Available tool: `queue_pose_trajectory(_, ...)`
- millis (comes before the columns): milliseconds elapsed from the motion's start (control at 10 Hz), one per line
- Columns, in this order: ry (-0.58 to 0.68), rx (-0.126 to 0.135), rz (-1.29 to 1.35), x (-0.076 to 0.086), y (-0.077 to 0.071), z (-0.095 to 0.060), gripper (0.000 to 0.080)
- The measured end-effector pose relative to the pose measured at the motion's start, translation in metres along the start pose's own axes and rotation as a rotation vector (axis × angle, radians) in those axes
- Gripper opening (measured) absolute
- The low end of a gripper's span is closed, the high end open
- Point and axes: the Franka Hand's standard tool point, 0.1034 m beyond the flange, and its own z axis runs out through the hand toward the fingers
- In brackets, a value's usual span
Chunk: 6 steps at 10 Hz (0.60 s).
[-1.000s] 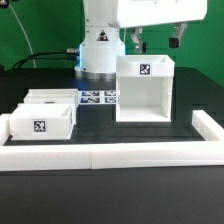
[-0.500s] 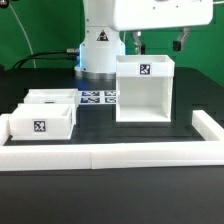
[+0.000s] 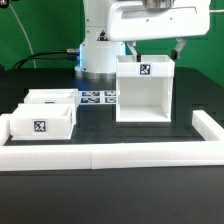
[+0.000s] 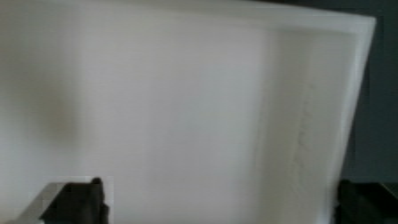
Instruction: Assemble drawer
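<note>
Fingers (image 3: 133, 47) spread wide, over box case (image 3: 143, 95) top | front tray (image 3: 40, 122), rear tray (image 3: 52, 97) touching, exterior view's left

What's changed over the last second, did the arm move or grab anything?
The gripper has come down toward the top of the box case, its fingers spread open; it has taken hold of nothing. The case, the front tray, the rear tray and the marker board stayed where they were.
</note>
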Motion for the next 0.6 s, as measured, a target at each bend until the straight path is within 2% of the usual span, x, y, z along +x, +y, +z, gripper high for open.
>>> queue_pose_trajectory(200, 0.0, 0.004, -0.005, -0.001, -0.016, 0.009, 0.065)
queue_pose_trajectory(500, -0.005, 0.004, -0.012, -0.001, -0.02, 0.012, 0.0623)
queue_pose_trajectory(600, -0.006, 0.004, -0.012, -0.001, -0.02, 0.012, 0.0444)
